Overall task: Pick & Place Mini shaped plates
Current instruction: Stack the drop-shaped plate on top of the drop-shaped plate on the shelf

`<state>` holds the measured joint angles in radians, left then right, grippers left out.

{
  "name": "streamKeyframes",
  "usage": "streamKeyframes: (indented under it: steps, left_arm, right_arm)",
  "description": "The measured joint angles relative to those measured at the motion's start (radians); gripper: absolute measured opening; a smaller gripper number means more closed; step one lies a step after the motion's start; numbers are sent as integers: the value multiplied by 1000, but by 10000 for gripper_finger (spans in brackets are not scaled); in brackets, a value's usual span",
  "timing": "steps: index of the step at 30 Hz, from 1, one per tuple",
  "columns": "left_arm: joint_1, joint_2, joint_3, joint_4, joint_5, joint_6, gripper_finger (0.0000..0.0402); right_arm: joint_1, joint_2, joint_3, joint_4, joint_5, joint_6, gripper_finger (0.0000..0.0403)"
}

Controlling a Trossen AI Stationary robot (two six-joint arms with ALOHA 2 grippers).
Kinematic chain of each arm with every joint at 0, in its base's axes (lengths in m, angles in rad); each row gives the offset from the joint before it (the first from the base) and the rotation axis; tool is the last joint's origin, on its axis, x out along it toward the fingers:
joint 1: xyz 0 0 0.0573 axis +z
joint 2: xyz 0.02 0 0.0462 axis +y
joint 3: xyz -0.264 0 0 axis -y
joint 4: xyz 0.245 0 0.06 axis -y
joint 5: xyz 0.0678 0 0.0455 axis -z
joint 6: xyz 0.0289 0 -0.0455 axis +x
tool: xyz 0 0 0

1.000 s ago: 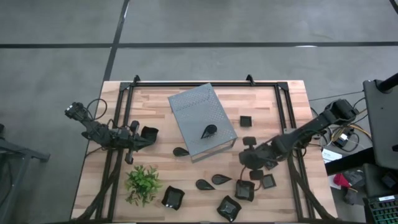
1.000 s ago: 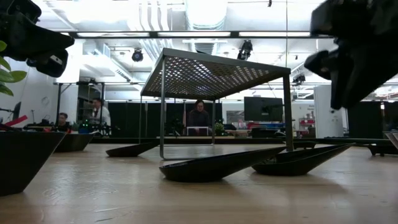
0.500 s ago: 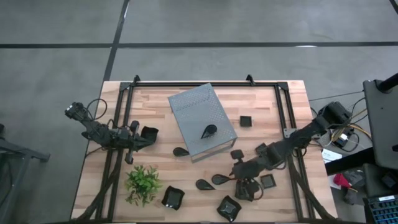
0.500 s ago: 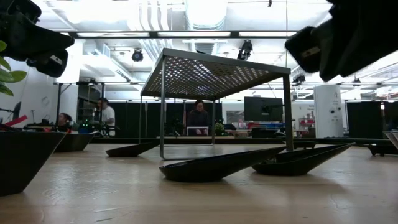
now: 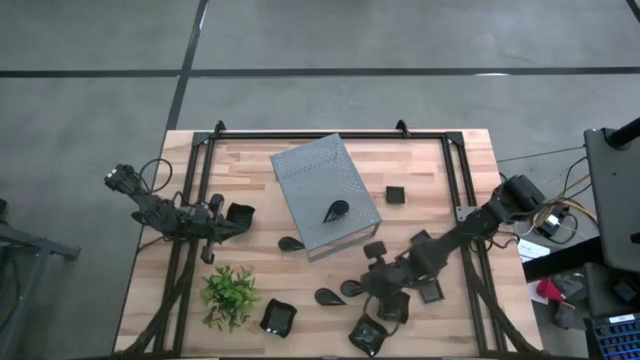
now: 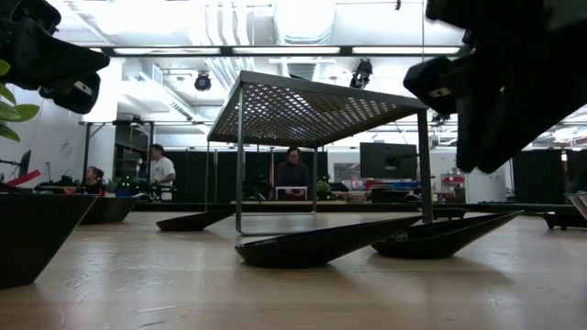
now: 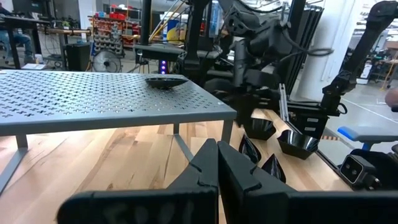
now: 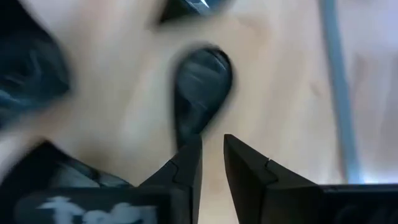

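Observation:
Several glossy black mini shaped plates lie on the wooden table, most near its right front. Two teardrop plates (image 5: 352, 288) (image 5: 328, 297) rest flat side by side. A third teardrop plate (image 5: 335, 210) sits on top of the grey perforated box (image 5: 318, 180). My right gripper (image 5: 372, 283) hangs open above the table, just right of the teardrop pair; in its wrist view one teardrop plate (image 8: 200, 87) lies ahead of the gripper (image 8: 212, 152), its pointed end toward the fingers. My left gripper (image 5: 236, 224) waits shut at the table's left, beside a square plate (image 5: 241, 213).
A green leafy plant (image 5: 230, 295) stands at the front left. Square plates lie at the front (image 5: 278, 317) (image 5: 368, 335), under my right arm (image 5: 430, 291) and at the right (image 5: 395, 194). Another teardrop plate (image 5: 291, 243) lies by the box's near left corner. Black frame rails run along the table's sides.
My right gripper has travelled toward the table's left and near edges and sunk a little, coming from over the square plates to just beside the teardrop pair. The plates have not moved.

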<state>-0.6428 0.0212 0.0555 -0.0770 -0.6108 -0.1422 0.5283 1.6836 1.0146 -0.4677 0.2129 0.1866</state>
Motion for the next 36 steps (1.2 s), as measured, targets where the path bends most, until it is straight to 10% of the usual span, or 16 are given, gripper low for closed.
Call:
streamKeyframes:
  steps: [36]
  left_arm:
    - [0, 8, 0, 2, 0, 0, 0]
  right_arm:
    - [-25, 58, -22, -16, -109, 287, 8]
